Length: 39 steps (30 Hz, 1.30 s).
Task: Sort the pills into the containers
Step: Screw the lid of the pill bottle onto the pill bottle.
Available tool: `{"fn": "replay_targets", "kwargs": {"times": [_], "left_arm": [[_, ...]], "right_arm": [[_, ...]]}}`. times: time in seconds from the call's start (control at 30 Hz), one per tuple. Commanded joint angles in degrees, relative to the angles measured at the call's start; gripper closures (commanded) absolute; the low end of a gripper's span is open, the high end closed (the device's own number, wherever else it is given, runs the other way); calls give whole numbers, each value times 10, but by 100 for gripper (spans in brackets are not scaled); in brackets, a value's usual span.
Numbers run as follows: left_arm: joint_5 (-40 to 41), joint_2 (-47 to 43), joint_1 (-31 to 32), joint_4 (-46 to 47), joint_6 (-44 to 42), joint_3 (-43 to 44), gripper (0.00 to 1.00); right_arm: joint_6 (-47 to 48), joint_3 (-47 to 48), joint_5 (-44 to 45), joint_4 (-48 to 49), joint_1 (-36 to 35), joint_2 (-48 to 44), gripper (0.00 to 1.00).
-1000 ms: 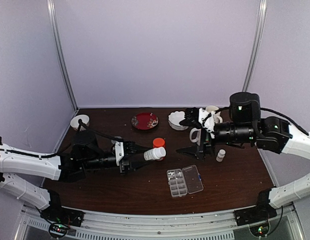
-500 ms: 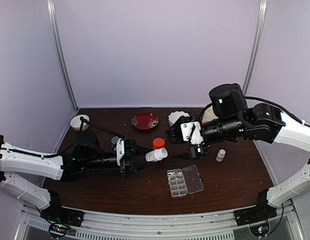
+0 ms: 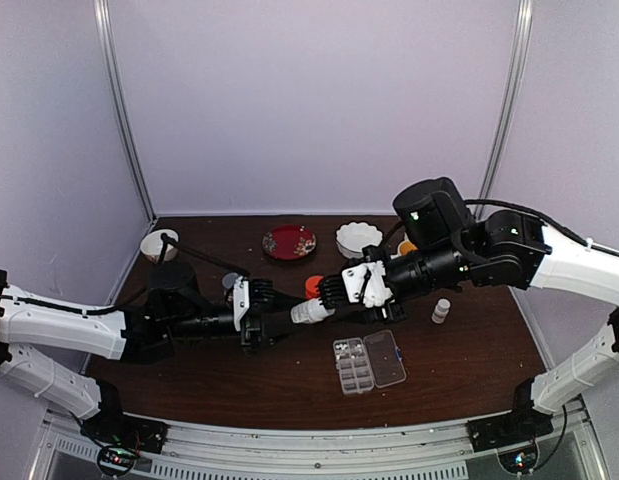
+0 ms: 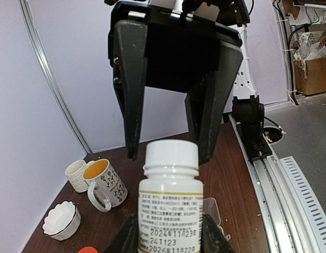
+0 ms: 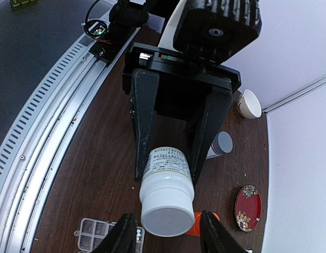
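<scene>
A white pill bottle (image 3: 311, 310) hangs level above the table, my left gripper (image 3: 292, 313) shut on its labelled body (image 4: 170, 205). My right gripper (image 3: 326, 302) faces it from the right, and its jaws stand open to either side of the white cap (image 5: 167, 219), with a narrow gap showing on each side. Below and to the right lies the clear pill box (image 3: 355, 366) with its lid (image 3: 389, 358) folded open. Tiny whitish pills (image 5: 136, 233) sit in some of its containers.
An orange-capped bottle (image 3: 311, 284) stands just behind the held bottle, and a grey-capped one (image 3: 232, 283) is further left. A small white bottle (image 3: 441, 311) stands at the right. Along the back are a red plate (image 3: 289, 242), a white fluted bowl (image 3: 358, 238), a small bowl (image 3: 159, 243) and mugs (image 4: 102, 184).
My right arm has swung left from the back right to the held bottle, and its jaws have narrowed around the cap. The left arm keeps holding the bottle, nearly still.
</scene>
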State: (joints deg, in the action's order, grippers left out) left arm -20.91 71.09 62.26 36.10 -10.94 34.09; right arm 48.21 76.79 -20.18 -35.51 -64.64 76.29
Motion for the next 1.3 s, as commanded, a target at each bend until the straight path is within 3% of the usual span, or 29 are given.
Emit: {"fn": "replay_targets", "kwargs": {"times": [0.0,0.33,0.87,1.07,1.17,1.27], "left_arm": [[-6,-4,2,16,-3,17,99],[-6,-5,2,15,-3,16,99],[-2,-5,2,16,-4,12,99],[12,-10,2,23,-14,12,99],[27,-12,2,23,-23,12,99],[33,-11,2,18,-36,14,99]], "right_arm": [[-3,18,8,-3,-4,3,59],[-7,19,12,3,-8,5,60],[-44,18,19,8,-12,13,72],[-189,23,19,17,-12,25,78],[-302,24,17,16,-11,34,87],[-426,10,17,20,-11,31,87]]}}
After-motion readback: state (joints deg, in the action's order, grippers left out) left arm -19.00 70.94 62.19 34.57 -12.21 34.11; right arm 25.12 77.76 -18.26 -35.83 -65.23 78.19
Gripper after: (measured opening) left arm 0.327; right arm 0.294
